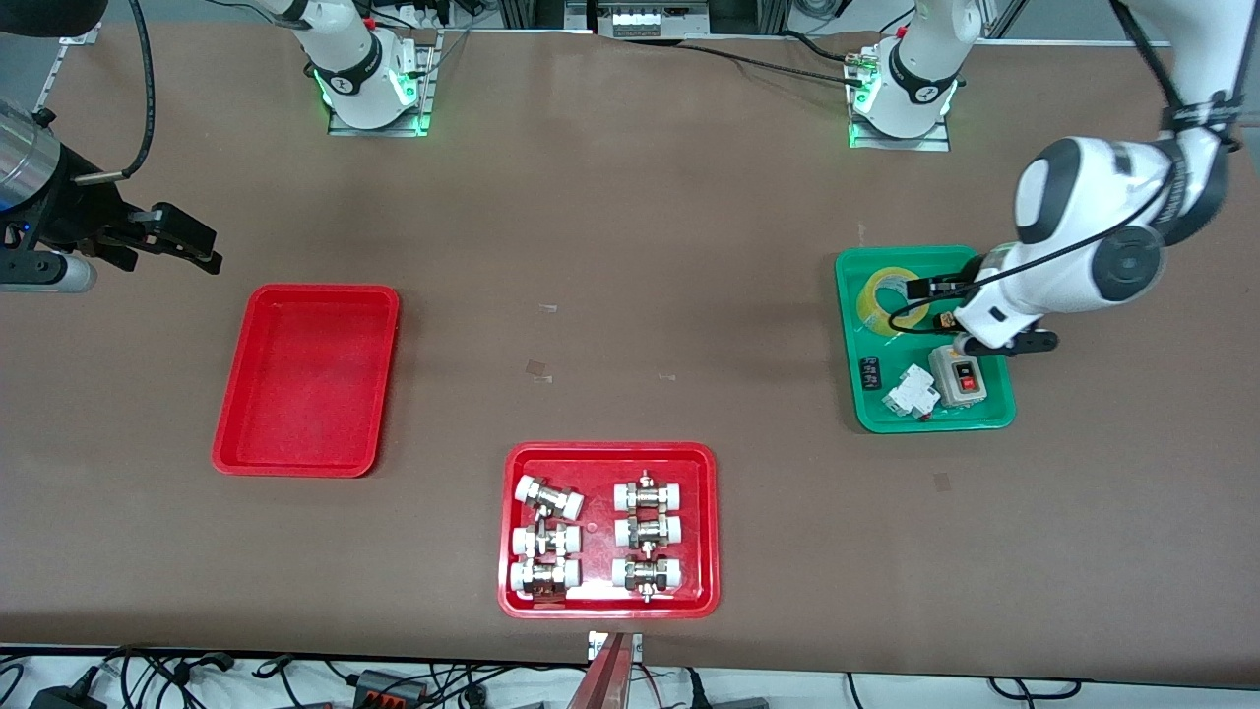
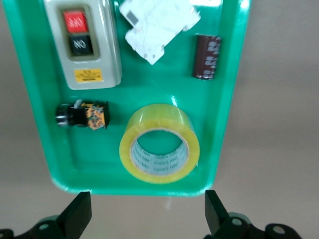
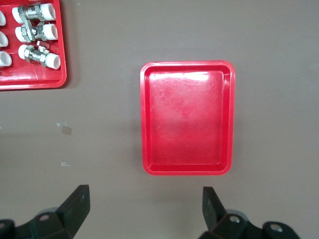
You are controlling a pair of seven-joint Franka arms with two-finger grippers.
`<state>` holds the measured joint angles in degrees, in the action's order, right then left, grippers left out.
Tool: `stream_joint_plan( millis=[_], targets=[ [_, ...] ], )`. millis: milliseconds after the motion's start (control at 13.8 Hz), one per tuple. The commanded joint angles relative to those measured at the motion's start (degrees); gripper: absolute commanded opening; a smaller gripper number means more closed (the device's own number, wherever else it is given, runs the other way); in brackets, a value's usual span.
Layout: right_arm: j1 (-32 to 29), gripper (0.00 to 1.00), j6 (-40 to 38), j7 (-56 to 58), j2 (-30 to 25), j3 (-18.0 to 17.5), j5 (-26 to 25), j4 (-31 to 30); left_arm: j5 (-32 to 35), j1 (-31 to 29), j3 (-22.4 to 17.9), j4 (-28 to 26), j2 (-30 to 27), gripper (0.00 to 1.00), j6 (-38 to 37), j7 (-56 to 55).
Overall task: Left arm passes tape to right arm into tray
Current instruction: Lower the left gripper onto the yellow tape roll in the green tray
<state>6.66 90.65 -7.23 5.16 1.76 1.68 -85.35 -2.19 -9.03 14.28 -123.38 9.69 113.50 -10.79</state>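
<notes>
The tape (image 1: 872, 307) stands in the green tray (image 1: 925, 425), at the tray's end farther from the front camera. In the left wrist view the tape (image 2: 158, 119) is a yellowish ring with a pale core. My left gripper (image 1: 970, 317) hangs over the green tray beside the tape; it (image 2: 148, 214) is open and empty. The red tray (image 1: 307, 379) lies empty toward the right arm's end of the table. My right gripper (image 1: 197, 246) waits in the air near that tray; it (image 3: 146, 209) is open and empty, with the red tray (image 3: 187, 119) in its view.
The green tray (image 2: 164, 84) also holds a grey switch box (image 2: 87, 45), a white breaker (image 2: 157, 27), a dark capacitor (image 2: 207, 56) and a small black-orange part (image 2: 84, 114). A red tray of white-capped fittings (image 1: 608, 603) lies nearest the front camera.
</notes>
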Motion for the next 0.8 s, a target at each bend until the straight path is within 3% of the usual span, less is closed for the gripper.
stream_joint_plan(
  millis=[0, 291, 727],
  targets=[
    [-0.25, 1.0, -0.74, -0.59, -0.06, -0.27, 0.34, 0.45, 2.88, -0.64, 0.22, -7.48, -2.23, 1.0, 6.37, 0.94],
    [-0.25, 1.0, -0.65, -0.59, -0.06, -0.18, 0.34, 0.45, 2.98, -1.25, 0.22, -10.99, -0.39, 1.0, 11.37, 0.95],
    [-0.33, 1.0, -0.65, -0.59, -0.24, -0.18, 0.43, 0.45, 3.51, -2.48, 0.13, -11.0, 3.4, 1.0, 12.26, 1.03]
  ],
)
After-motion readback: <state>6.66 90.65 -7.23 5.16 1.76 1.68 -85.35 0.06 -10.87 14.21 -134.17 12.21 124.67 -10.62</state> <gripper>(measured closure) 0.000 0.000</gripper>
